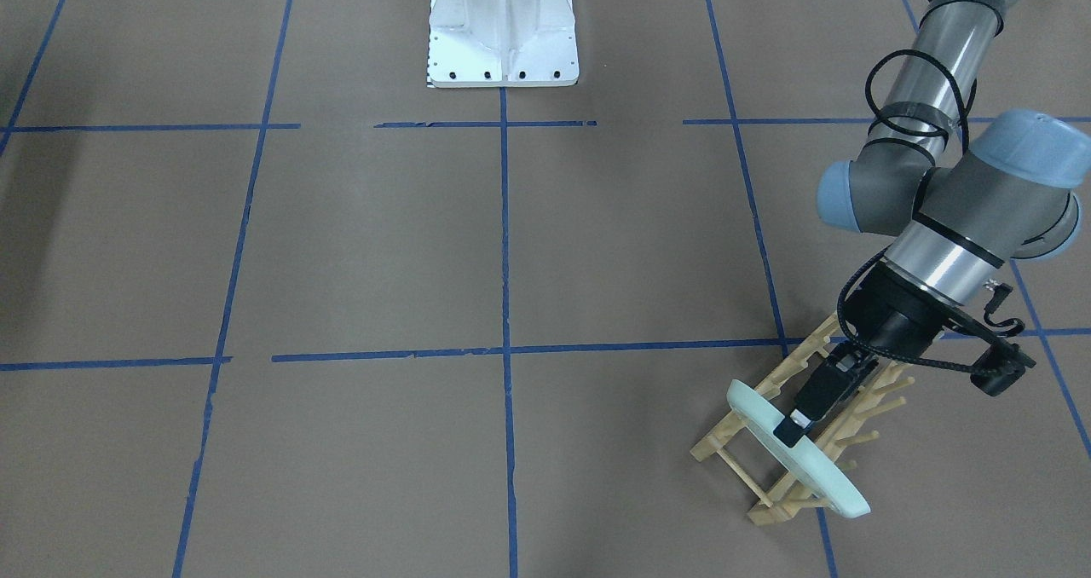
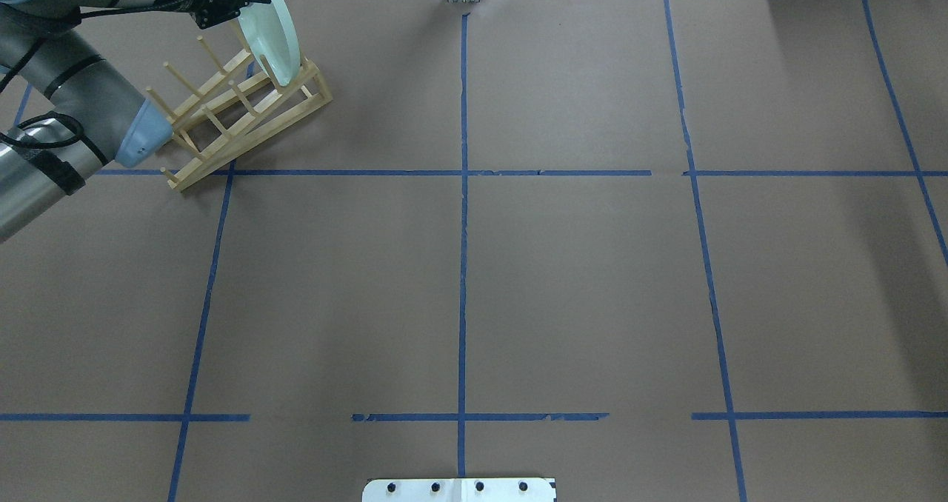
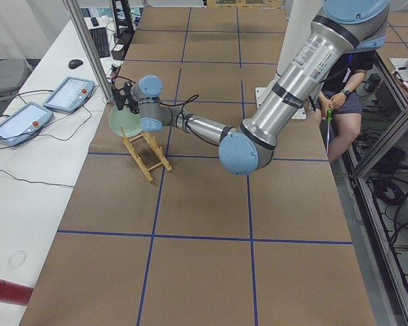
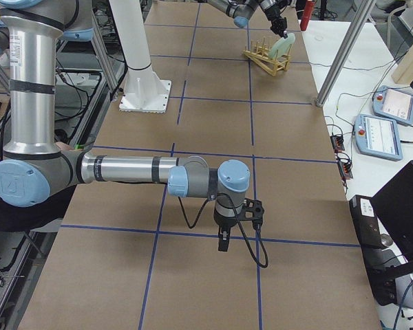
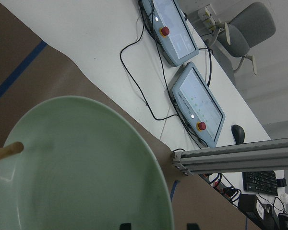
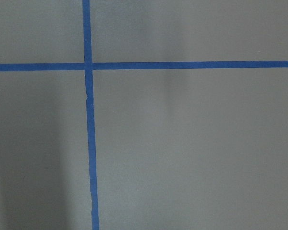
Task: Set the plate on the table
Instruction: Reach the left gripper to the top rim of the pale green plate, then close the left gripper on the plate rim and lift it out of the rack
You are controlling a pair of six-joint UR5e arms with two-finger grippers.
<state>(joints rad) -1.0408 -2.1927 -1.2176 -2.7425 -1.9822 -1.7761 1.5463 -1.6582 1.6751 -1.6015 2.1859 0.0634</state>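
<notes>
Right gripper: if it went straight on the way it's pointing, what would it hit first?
The right gripper points straight down, so it would most likely meet the table first, near a blue tape crossing. Its wrist view shows nothing else in that line.

1. The overhead view looks forward and down over the brown paper-covered desk (image 2: 578, 280) from behind the white bolted metal base (image 2: 459, 489).
2. The front-facing view looks steeply down from the opposite side and shares that base.
3. The side views look along the desk from each end.
4. The left wrist view sits close to the pale mint-green round plate (image 5: 81, 167); the right wrist view faces the desk closely.
</notes>
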